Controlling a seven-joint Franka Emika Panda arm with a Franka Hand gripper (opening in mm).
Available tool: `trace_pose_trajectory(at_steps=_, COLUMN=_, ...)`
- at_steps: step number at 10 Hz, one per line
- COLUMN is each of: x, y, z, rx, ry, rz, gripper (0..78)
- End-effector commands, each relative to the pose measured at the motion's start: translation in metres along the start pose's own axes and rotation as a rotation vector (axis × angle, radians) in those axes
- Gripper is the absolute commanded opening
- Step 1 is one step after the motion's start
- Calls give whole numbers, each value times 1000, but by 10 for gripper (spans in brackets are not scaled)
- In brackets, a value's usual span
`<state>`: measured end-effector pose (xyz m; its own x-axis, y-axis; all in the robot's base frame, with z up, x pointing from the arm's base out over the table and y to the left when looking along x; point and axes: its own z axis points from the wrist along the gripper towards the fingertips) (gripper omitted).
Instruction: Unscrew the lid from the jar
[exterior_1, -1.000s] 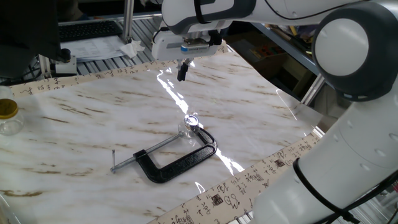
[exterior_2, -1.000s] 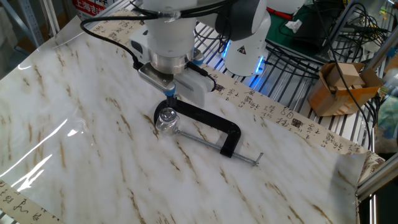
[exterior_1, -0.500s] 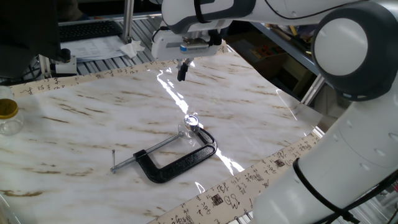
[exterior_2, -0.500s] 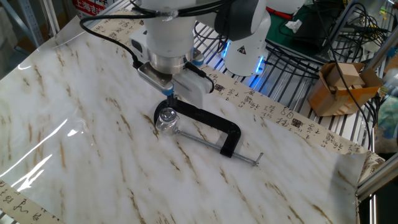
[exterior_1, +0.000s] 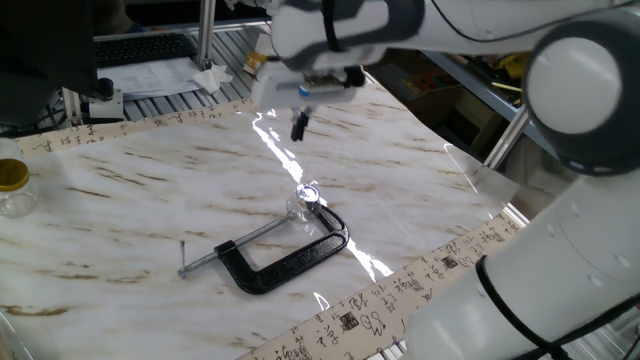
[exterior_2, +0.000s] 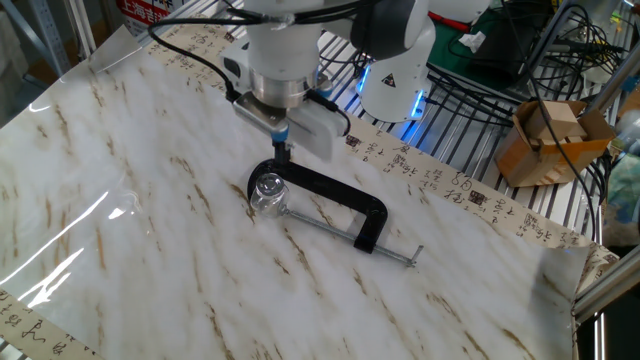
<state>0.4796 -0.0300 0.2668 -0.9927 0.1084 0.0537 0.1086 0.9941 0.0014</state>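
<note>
The tiny clear jar (exterior_1: 303, 207) stands on the marble table by the jaw end of the black C-clamp (exterior_1: 285, 262). Its glinting clear lid (exterior_1: 309, 193) sits on top. In the other fixed view the jar (exterior_2: 268, 198) and lid (exterior_2: 267, 185) lie at the left end of the clamp (exterior_2: 340, 200). My gripper (exterior_1: 298, 126) hangs in the air above and behind the jar, apart from it, its fingers together and nothing between them. It also shows in the other fixed view (exterior_2: 284, 151), above the jar.
A larger clear jar with a yellow-gold lid (exterior_1: 12, 187) stands at the table's far left edge. The clamp's screw rod (exterior_1: 215, 255) sticks out to the left. A cardboard box (exterior_2: 545, 140) sits on the wire rack off the table.
My gripper has shifted slightly away from the jar. The jar, lid and clamp have not moved.
</note>
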Motion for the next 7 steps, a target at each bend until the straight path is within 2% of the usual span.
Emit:
trace_pose_trajectory(at_steps=1, x=23, y=-30, z=28, rx=-9, ry=-46, rz=-54, gripper=0)
trace_pose_trajectory(at_steps=4, x=34, y=-38, z=38, rx=-10, ry=-65, rz=-59, gripper=0)
trace_pose_trajectory(at_steps=7, x=36, y=-38, z=51, rx=-12, ry=-79, rz=-62, gripper=0)
